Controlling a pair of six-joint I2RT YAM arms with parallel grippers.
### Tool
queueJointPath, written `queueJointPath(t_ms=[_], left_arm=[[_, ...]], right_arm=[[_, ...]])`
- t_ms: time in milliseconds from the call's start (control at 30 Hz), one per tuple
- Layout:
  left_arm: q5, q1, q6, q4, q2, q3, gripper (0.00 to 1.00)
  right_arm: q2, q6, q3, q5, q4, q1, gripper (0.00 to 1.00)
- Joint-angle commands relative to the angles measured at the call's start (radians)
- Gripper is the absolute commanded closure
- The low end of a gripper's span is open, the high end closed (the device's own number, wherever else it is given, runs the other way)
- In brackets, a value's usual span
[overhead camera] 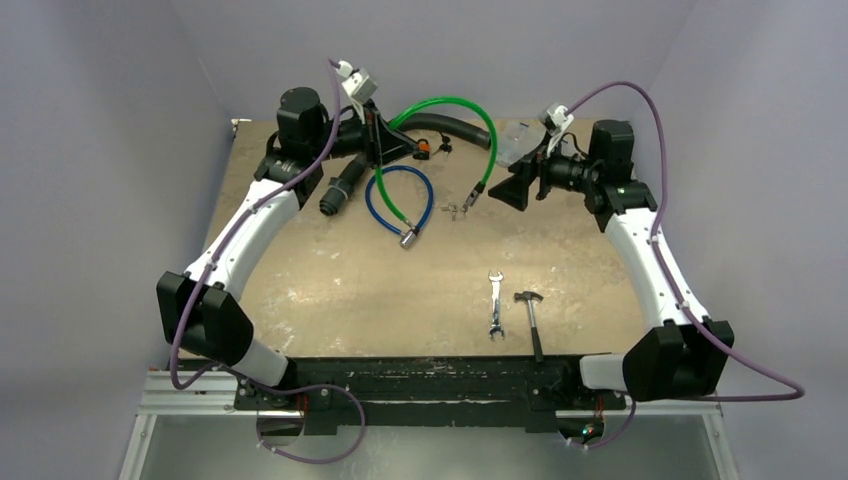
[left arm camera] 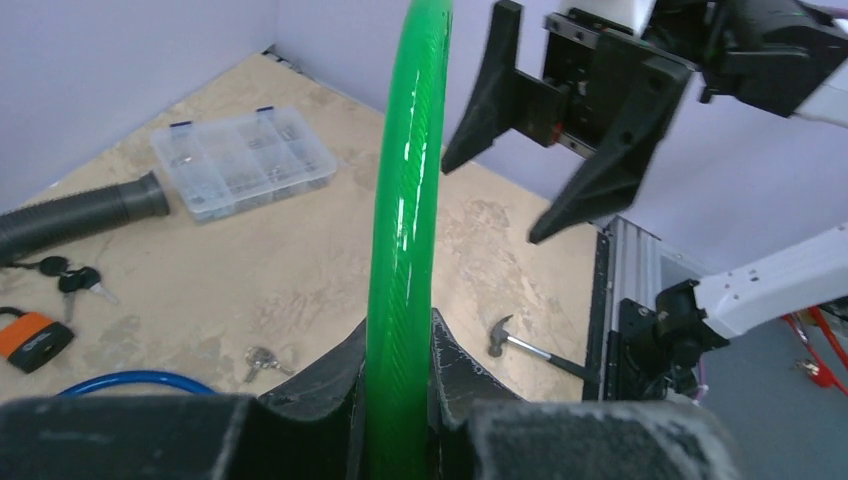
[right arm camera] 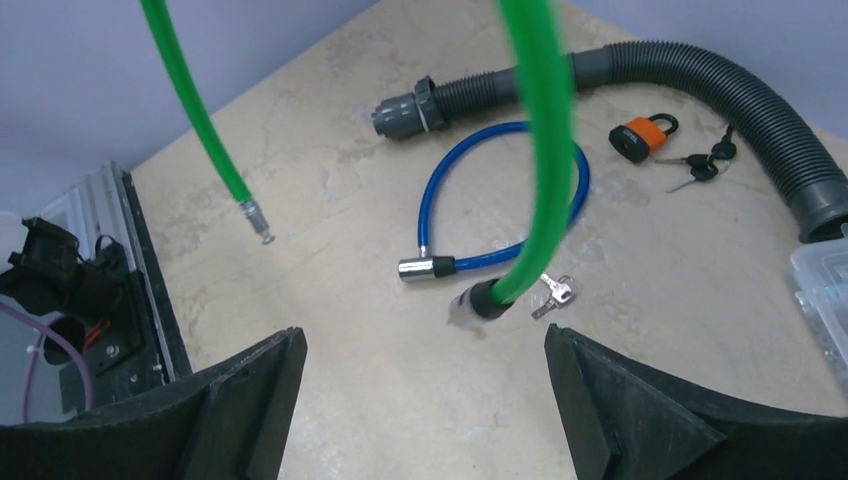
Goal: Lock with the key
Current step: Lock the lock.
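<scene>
glossy green cable lock [left arm camera: 400, 230], arched

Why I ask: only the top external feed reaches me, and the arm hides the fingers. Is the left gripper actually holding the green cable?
Observer: Yes. The left wrist view shows the left gripper closed on the green cable, which runs straight up out of its grip.
Operator: And the right gripper?
Observer: Its own wrist view shows the right gripper wide open with nothing in it.
Operator: Where's the key?
Observer: The silver keys lie on the table, close beside the green cable's lock end.
</scene>
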Motion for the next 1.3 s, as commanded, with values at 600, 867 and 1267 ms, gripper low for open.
queueJointPath(t_ms=[600, 867, 1267], left_arm=[[0.14, -0.007, -0.287, 0.316, -0.082, 0.007, 1.0], [0.137, -0.007, -0.316, 0.352, -0.075, -0.028, 1.0], [0.103, -0.007, -0.326, 0.354, -0.076, -0.029, 1.0]], right_arm=[[0.0, 0.371, -0.196, -0.273, 0.476, -0.052, 0.34], [-0.026, 0.519, -0.21, -0.29, 0.648, -0.051, 0.33], [-0.032, 0.469, -0.216, -0.263, 0.566, -0.025, 0.4]])
